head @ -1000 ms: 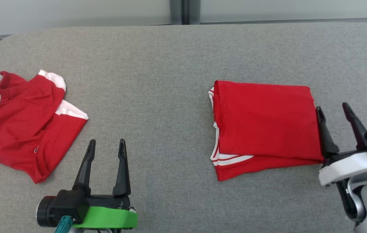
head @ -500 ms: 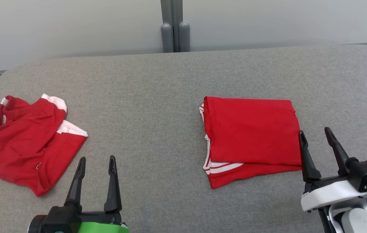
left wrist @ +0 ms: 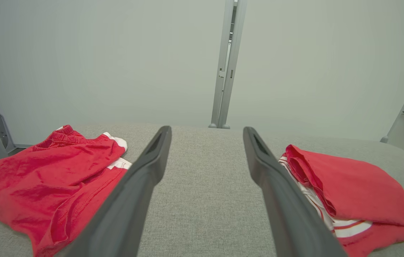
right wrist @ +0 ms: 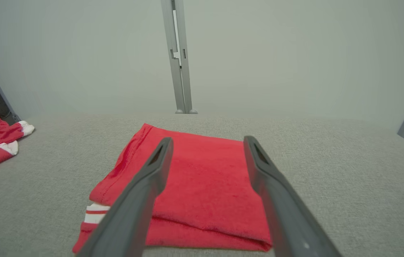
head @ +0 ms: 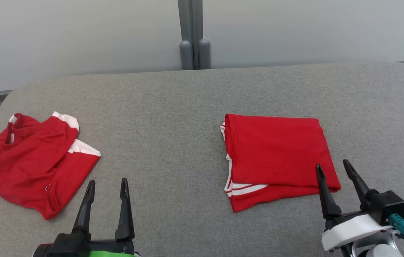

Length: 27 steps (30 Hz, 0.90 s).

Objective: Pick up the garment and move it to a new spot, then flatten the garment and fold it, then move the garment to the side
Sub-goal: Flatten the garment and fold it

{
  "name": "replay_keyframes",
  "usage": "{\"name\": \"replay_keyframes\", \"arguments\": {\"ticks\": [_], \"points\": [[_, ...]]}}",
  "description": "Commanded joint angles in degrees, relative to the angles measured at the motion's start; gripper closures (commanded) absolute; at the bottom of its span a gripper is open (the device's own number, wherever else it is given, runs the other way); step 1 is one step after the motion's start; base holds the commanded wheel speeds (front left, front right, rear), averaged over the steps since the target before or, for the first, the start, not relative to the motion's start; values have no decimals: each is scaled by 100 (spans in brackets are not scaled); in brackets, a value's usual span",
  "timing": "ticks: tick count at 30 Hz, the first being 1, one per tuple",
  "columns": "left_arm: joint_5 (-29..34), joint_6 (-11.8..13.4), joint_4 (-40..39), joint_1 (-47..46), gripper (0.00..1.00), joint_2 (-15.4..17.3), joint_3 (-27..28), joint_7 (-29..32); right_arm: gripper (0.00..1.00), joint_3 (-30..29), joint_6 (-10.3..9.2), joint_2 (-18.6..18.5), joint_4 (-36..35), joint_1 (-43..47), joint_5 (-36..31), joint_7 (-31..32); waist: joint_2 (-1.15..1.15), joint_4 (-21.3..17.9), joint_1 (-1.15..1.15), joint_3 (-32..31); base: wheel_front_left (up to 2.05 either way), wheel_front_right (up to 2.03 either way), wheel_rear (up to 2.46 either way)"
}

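Crumpled red garment sits left of and beyond the left gripper; small tag on its near hem, too small to read. Left fingers spread wide, holding nothing, over bare grey bench. Folded red garment lies flat ahead of the right gripper, long axis left-right, white-striped edges toward the left fingers. Right fingers wide, empty, over its near right corner; contact unclear.
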Motion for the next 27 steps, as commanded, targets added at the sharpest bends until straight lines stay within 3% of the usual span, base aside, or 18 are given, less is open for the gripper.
{"name": "replay_keyframes", "arguments": {"ticks": [1, 8, 16, 22, 27], "points": [[59, 4, -14, 37, 0, 11, 1, 0, 0, 89, -9, -29, 41, -43, -48, -24, 0, 36, 0, 20, 0, 0, 0], [-6, -4, 34, -33, 0, 10, -94, 0, 0, 1112, -10, -306, 742, -479, -231, -21, 0, 298, 0, 104, 0, 0, 0], [-63, 32, 87, -149, 0, 10, -194, 0, 0, 2332, -10, -498, 2065, -1465, -147, -20, 0, 672, 0, 249, 0, 0, 0], [-131, 79, 82, -226, 0, 10, -288, 0, 0, 2651, -10, -535, 2778, -1997, -196, -21, 0, 881, 0, 427, 0, 0, 0], [-152, 103, 72, -291, 0, 10, -310, 0, 0, 2688, -10, -535, 2917, -2202, -176, -20, 0, 942, 0, 556, 0, 0, 0]]}}
